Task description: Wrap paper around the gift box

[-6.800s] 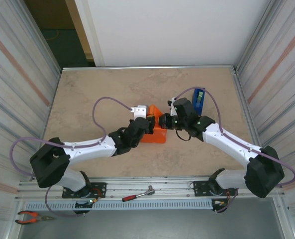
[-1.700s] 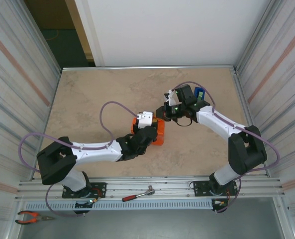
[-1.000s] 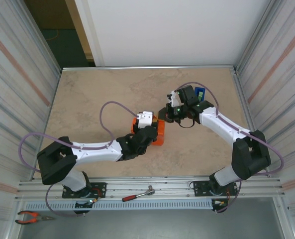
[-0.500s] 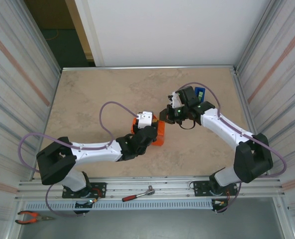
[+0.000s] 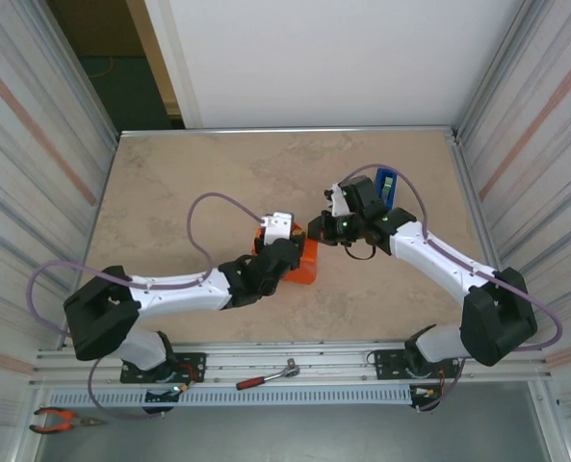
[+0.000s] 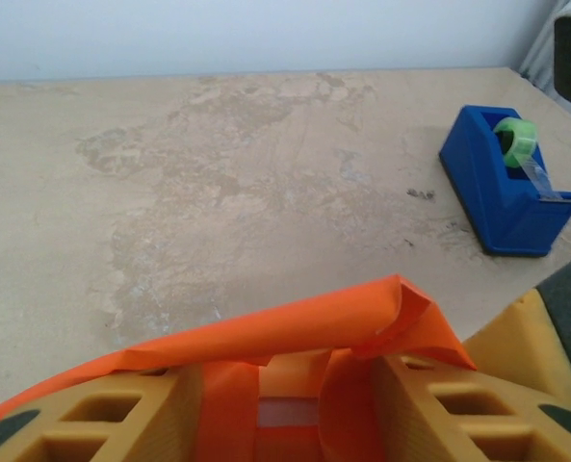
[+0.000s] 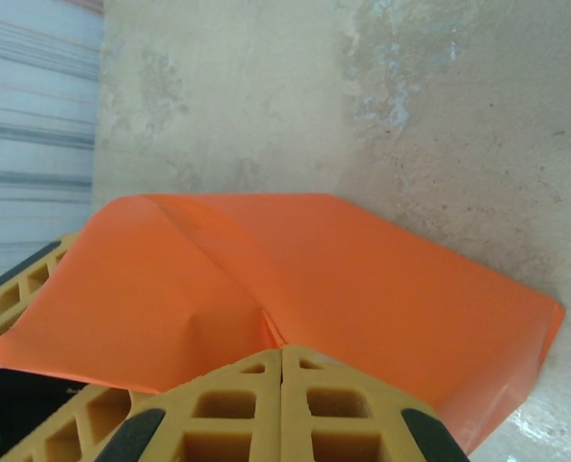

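Gift box [image 5: 304, 262] sits mid-table, a bit right of centre, with the two wrists meeting over it. It has an orange skin on every face the cameras show.

Left gripper [image 6: 285, 409] straddles the box. Its yellow fingers [image 6: 92, 414] stand about half apart, one on each side, opening at the orange paper.

Right gripper [image 7: 281, 385] has its jaws fully closed, pads touching each other. The tips sit against the paper [image 7: 362, 279] right where a diagonal crease runs in. Can't tell whether a thin edge is pinched between the pads or they're just pressing the fold flat.

Progress, as a judgement:
- Main wrap is done, with the sheet around the block.
- One end is mid-fold. The right wrist view shows a triangular tuck forming, with its far corner loose over the table [image 5: 189, 183].
- In the left wrist view the top flap bulges up and isn't lying flat.
- Can't confirm any tape on the seams.

Blue tape dispenser [image 6: 502, 188] stands well apart on the right, with a strip end hanging off its cutter.

Left to do: flatten the flaps, finish the ends, tape down.
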### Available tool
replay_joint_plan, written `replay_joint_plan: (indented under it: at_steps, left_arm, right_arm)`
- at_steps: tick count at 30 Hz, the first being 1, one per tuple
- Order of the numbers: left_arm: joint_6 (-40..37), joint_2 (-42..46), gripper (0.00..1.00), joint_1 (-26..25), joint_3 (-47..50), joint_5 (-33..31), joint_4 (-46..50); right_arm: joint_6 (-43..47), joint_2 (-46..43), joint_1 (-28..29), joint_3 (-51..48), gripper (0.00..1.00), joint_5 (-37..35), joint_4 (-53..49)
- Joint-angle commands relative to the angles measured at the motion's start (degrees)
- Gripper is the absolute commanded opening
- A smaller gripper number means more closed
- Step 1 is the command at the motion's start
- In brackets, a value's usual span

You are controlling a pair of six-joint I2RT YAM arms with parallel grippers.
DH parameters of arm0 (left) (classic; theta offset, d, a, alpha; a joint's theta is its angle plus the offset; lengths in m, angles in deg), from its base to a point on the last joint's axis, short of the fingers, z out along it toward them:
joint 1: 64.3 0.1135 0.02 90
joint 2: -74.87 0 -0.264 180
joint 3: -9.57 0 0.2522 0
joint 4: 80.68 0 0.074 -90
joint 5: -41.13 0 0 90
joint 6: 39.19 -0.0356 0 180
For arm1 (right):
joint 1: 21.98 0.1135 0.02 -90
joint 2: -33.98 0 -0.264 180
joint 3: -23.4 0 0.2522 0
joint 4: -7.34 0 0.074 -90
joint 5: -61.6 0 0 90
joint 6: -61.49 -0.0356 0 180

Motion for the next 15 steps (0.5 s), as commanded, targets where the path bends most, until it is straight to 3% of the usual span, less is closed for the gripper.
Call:
replay_joint_plan:
  at_steps: [1, 7, 15]
  left_arm:
    - [3.2, 3.3, 0.51, 3.8, 2.8, 9.6, 7.3]
    - [0.2, 11.4, 0.53, 9.5, -1.3, 22.7, 9.8]
    - [-0.1, 14.6, 0.54, 17.4, -5.7, 33.1, 12.6]
  right_arm:
    - [0.1, 1.9, 2.3, -4.6, 0.00, 0.0, -8.9]
    - [-0.4, 1.9, 2.3, -5.9, 0.00, -0.3, -7.6]
    - [-1.2, 0.3, 2.3, -7.9, 0.00, -0.9, -6.5]
